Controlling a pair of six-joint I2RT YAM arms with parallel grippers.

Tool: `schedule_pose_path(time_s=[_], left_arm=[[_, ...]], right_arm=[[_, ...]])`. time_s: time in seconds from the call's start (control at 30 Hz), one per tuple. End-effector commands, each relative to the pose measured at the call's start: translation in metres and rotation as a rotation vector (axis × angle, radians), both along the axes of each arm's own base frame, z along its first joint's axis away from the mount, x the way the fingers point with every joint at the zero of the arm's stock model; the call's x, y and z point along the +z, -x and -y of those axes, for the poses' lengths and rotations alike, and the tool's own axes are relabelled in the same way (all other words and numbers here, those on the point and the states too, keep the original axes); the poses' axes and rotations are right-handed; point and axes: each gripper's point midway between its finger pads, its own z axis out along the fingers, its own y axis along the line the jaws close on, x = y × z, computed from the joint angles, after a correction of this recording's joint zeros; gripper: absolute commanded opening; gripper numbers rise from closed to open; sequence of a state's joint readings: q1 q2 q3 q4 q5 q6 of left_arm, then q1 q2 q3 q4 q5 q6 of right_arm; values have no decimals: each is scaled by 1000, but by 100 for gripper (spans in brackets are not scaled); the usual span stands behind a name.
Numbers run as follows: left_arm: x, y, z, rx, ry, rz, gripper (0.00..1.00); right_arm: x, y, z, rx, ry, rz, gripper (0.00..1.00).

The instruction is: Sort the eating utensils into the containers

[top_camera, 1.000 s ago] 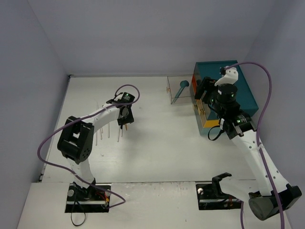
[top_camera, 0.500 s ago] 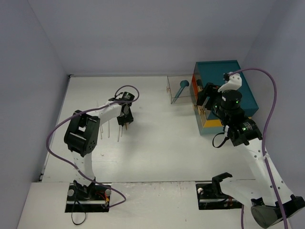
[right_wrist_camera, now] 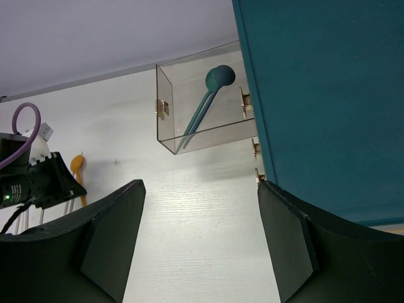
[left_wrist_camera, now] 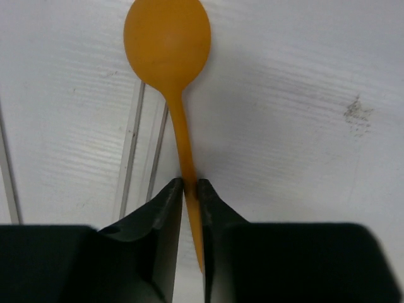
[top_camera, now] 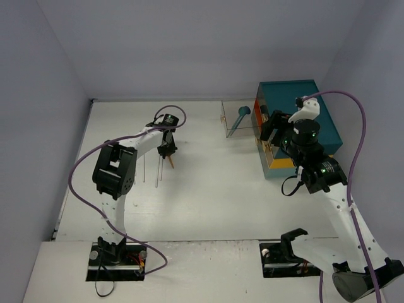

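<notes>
The orange spoon [left_wrist_camera: 167,44] points bowl-away, low over the white table [left_wrist_camera: 303,76], its handle clamped between the left gripper's [left_wrist_camera: 187,189] jaws. The left arm reaches forward, wrist angled down. The right gripper [right_wrist_camera: 199,246], jaws apart and empty, hangs beside the teal chest [right_wrist_camera: 328,95], facing a clear container [right_wrist_camera: 165,123] that holds a teal spoon [right_wrist_camera: 219,77].

No legible text, label, brand or number anywhere

White arm links [top_camera: 344,214], black joints [top_camera: 113,172], purple cables [top_camera: 364,142], black end effector fingers [left_wrist_camera: 151,252].
</notes>
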State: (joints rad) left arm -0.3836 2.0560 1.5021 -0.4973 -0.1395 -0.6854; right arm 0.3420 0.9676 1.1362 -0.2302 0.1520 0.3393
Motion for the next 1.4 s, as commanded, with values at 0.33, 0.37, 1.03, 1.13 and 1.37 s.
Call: schedule_pose_path(time_s=[0.33,0.37,1.03,1.13,1.37], left_arm=[[126,-17,32,-185,102,296,0],[146,-14,40,-215,133,342,0],[342,95,162,-745,566,782,0],[351,102,163,-759,580,794,0],[353,114,168,-791,587,794,0]], right_arm=[[17,-13,-37,162,-53,23,69],[18,-13,-46,206,-67,16,69],[60,-30,-163,483,-246,64,65],[62,-37,-171,489,-266,84,64],[57,-47,-186,493,-283,82,60]])
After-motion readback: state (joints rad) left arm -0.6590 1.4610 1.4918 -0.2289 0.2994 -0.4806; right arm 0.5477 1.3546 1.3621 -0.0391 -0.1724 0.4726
